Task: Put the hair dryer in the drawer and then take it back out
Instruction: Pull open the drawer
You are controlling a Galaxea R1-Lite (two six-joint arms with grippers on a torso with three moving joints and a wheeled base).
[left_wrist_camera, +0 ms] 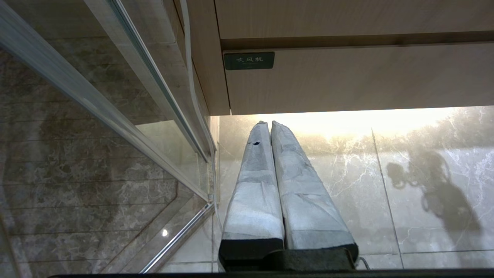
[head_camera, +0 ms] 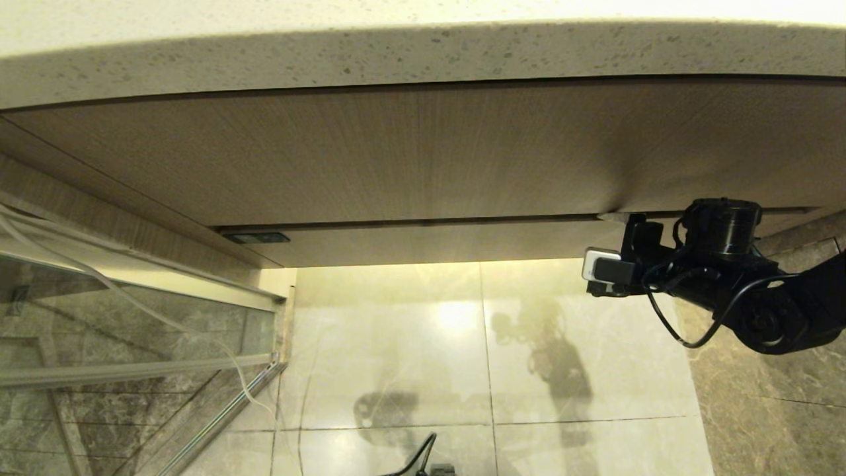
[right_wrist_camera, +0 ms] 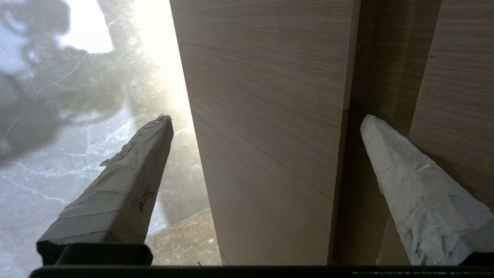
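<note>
Right claw [right_wrist_camera: 266,119] is spread wide, empty, straddling the closed drawer [head_camera: 436,241] front: one finger below its lower edge, one in the gap above. Drawer's long axis runs sideways across the claw. Hair dryer not visible. Left claw [left_wrist_camera: 270,125], pressed closed, hangs idle farther off.

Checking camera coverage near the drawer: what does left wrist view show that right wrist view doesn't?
Left wrist only: the left gripper, fingers together, hanging over the floor; a dark label at the drawer front's corner; a glass partition with a white cord along it.
Right wrist only: the right gripper, open, its fingers astride the drawer front, one in the gap above it.
Both: the wood-grain drawer front and the marble floor. Neither shows the hair dryer.
</note>
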